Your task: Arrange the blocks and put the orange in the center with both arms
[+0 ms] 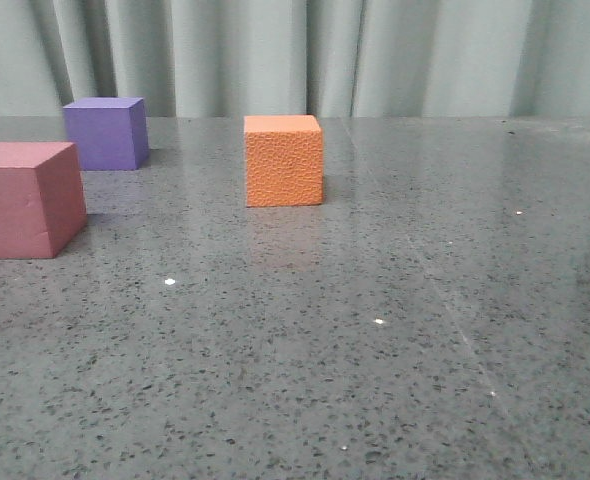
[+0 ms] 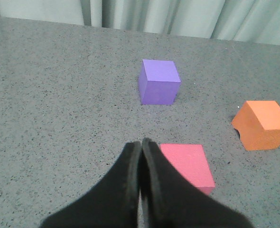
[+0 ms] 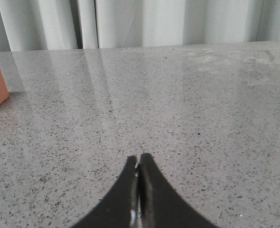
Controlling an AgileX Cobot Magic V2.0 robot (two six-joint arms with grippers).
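Your left hand (image 2: 141,142) and right hand (image 3: 138,159) were pinched empty; no block held yet, so open wide for the pink block (image 2: 186,165).

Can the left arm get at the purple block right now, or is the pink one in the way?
Probably yes. The purple block stands clear, with bare tabletop around it. The pink-red block sits nearer, off to one side of the left gripper, whose jaws are shut and must open first.
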